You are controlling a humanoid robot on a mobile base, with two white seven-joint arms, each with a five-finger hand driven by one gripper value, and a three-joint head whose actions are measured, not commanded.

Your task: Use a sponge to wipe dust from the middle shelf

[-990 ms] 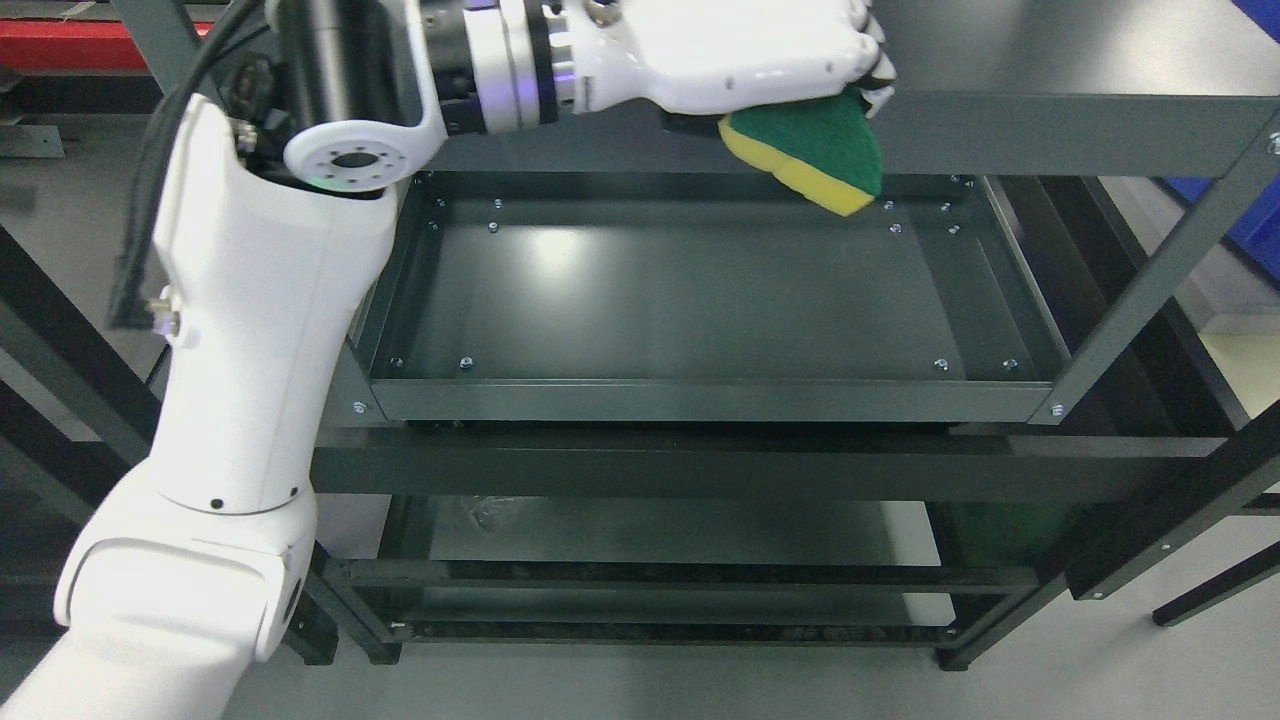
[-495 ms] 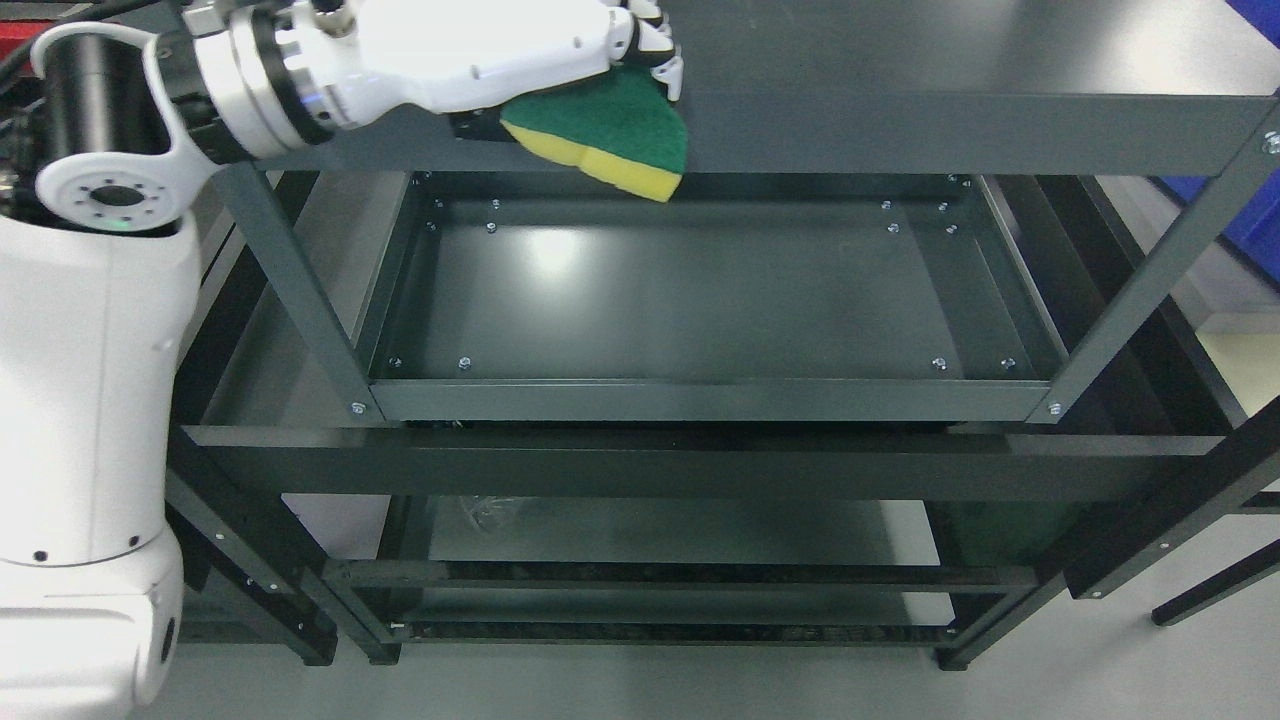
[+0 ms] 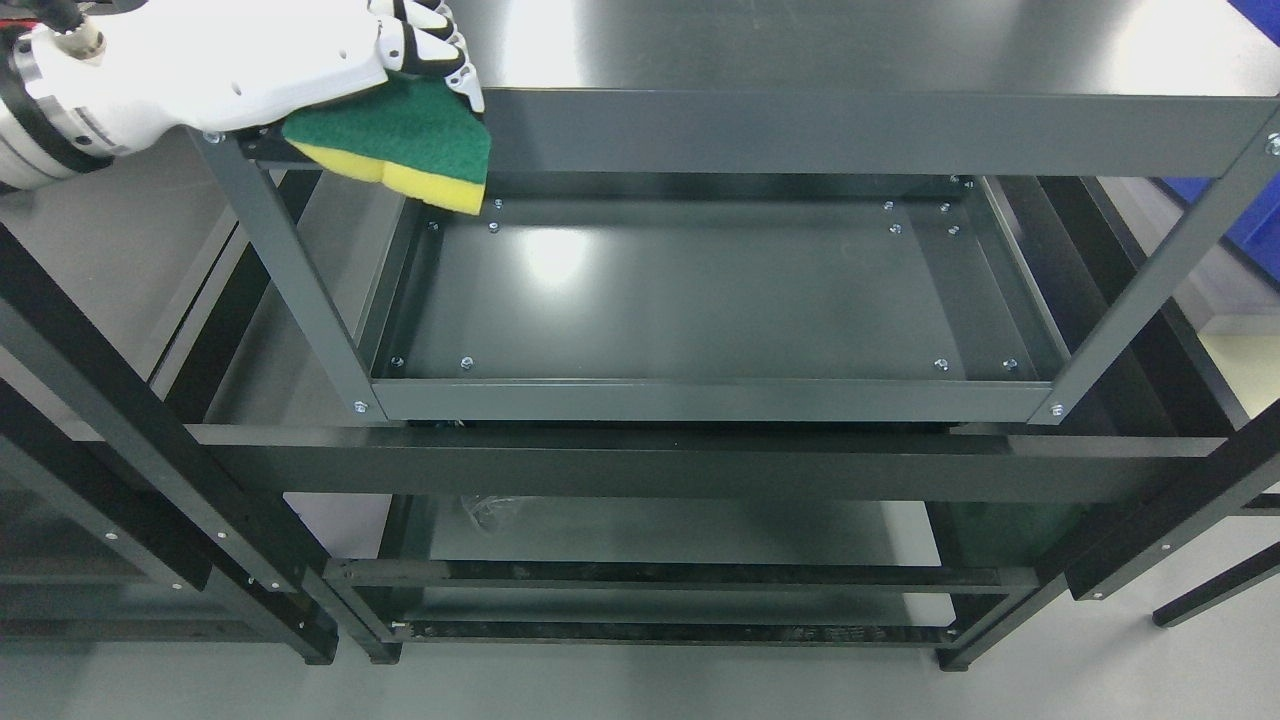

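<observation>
left hand clamped on green/yellow sponge, at the top shelf's front-left corner, above the middle shelf. sponge not touching the middle shelf.

No legible text, label, brand mark, number or sign is shown on the shelf frame, the sponge or the hand.

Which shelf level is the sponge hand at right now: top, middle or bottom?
The top shelf: the left hand holds the sponge at its front-left corner. The middle shelf and bottom shelf lie well below it.
</observation>
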